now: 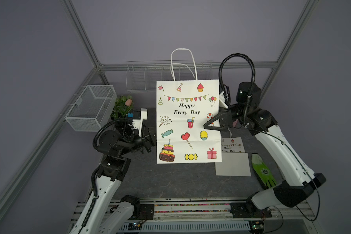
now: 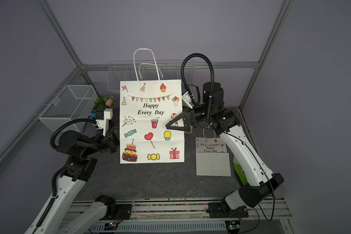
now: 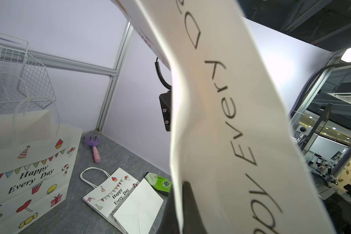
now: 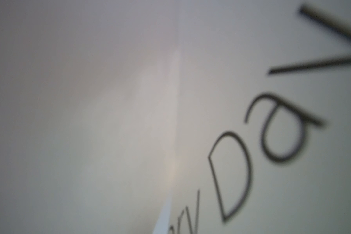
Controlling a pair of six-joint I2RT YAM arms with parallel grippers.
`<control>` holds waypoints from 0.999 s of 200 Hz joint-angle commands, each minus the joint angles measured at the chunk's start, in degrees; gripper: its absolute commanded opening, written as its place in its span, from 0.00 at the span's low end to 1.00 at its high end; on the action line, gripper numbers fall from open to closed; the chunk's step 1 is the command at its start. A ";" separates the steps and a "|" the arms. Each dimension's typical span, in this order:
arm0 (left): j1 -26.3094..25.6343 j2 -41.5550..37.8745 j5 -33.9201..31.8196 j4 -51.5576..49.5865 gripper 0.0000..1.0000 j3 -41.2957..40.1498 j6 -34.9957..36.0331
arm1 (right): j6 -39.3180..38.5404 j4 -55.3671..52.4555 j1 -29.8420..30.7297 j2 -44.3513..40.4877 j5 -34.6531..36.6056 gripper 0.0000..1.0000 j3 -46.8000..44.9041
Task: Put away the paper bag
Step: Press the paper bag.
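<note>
One paper bag (image 1: pixel 187 121), white, large, printed "Happy Every Day" with party motifs, two twisted cord handles (image 1: pixel 182 48) at the top. Location: held up over the middle of the dark table (image 1: pixel 170 182) between your two arms, broad face turned to the top cameras; you cannot tell whether its lower edge touches the tabletop. Left gripper (image 1: pixel 152 139): clenched on the bag's left edge, one dark finger (image 3: pixel 190 206) against the paper in the left wrist view. Right gripper (image 1: pixel 206 126): one black finger lies across the printed face at the right edge, its partner hidden behind, so you cannot tell whether that pair is pinching or let go. Handling, as a judgement: light, empty-looking and opened out at its side folds, so it is likely to flop and bow when carried by one edge; the paper is smooth and may tear under a hard pinch. Best hold: the side fold or the top rim near the handles, on both sides together. Also listed: small folded bag (image 1: pixel 232 144) flat on the table, green glove (image 1: pixel 262 172), wire basket (image 1: pixel 91 105), wire rack (image 1: pixel 146 77).
</note>
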 commanded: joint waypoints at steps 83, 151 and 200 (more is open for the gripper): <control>-0.24 1.25 -2.67 -4.68 0.00 2.05 2.81 | -12.18 -19.13 -0.13 -5.47 16.63 0.93 -0.79; -1.07 1.39 -0.27 -2.37 0.11 1.70 1.15 | -14.29 -20.71 -0.14 -6.69 21.31 0.55 -3.06; -2.26 1.21 0.46 -4.05 0.18 2.07 2.65 | -13.62 -19.64 -0.14 -7.60 23.50 0.34 -3.54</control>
